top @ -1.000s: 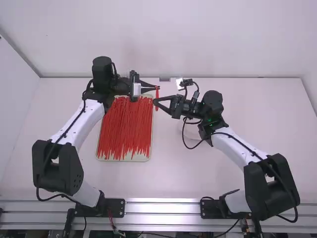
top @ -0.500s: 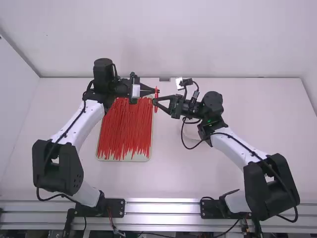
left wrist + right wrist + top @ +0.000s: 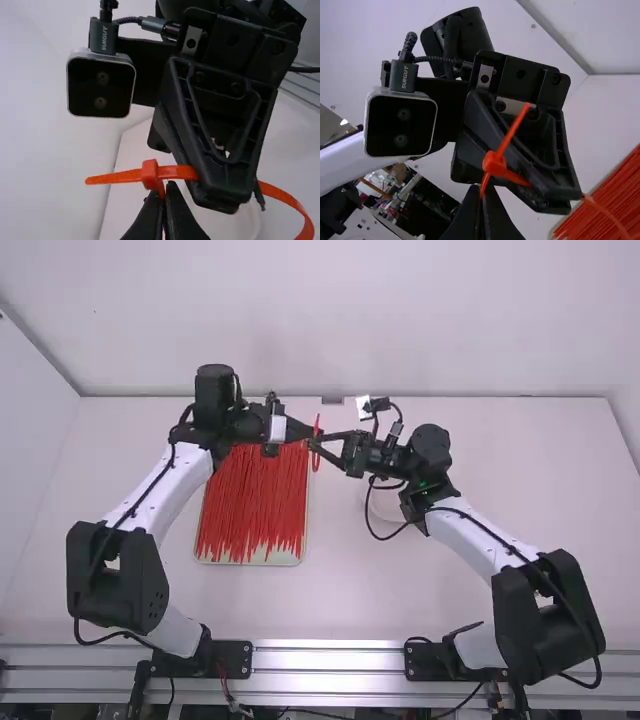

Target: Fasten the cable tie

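Over the last second my left hand [image 3: 306, 432] has rolled at the wrist and drawn in closer to my right hand [image 3: 322, 444], which has hardly shifted. Both now meet just above the far right corner of the pile of spare red ties [image 3: 255, 495], and the two sets of fingertips are almost touching.

Between them stands the cable tie [image 3: 317, 423], held clear of the pile and roughly upright in the high view. It is already looped, with its tail passed through the head.

In the left wrist view my left fingers [image 3: 172, 215] are pressed together, with a sliver of red between them. They pinch the cable tie right at its square head. The free tail pokes out to one side of the head. On the other side the strap runs behind my right hand and curves out again as a wide loop.

In the right wrist view my right fingers [image 3: 470, 210] are likewise clamped on the strap, just short of the head. The thin tail slants up across the black body of my left hand.

The pile of spare red ties lies fanned on a tan board [image 3: 300, 558]. The board sits flat on the white surface [image 3: 520, 460], and my left arm arches over the pile's left side. My right arm stands well to the right of the pile.
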Action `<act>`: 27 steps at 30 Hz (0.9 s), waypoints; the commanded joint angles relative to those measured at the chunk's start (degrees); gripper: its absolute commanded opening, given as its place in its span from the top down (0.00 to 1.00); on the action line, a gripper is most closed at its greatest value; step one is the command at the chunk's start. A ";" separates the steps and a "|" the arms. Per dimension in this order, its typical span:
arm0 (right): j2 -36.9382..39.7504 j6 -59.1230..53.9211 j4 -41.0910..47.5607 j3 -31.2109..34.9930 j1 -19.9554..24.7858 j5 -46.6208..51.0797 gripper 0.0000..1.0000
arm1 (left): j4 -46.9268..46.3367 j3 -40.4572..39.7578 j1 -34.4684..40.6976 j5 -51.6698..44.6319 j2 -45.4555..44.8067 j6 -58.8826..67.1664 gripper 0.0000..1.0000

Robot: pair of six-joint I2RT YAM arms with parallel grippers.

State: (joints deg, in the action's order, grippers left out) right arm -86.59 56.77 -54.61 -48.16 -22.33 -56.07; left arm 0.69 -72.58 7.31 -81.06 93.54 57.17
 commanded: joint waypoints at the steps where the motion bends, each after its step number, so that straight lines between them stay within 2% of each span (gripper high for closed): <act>1: -0.31 2.45 -0.46 -1.70 0.22 1.60 1.00 | -3.02 0.92 0.90 -0.48 -0.44 6.25 0.98; 8: -0.31 2.84 -0.13 -1.70 0.13 1.03 1.00 | -9.97 0.92 1.18 -0.57 -0.42 14.75 0.98; 16: -0.33 -0.94 6.71 -1.68 0.15 3.45 1.00 | -9.44 0.92 0.35 -4.28 -0.44 14.34 0.98; 27: -0.33 0.20 4.20 -1.70 0.26 4.76 1.00 | -10.78 2.05 1.38 -2.54 -0.44 16.41 0.98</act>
State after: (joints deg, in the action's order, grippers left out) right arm -87.09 56.45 -49.32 -48.14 -22.50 -56.93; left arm -9.43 -72.42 7.14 -78.63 93.54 71.16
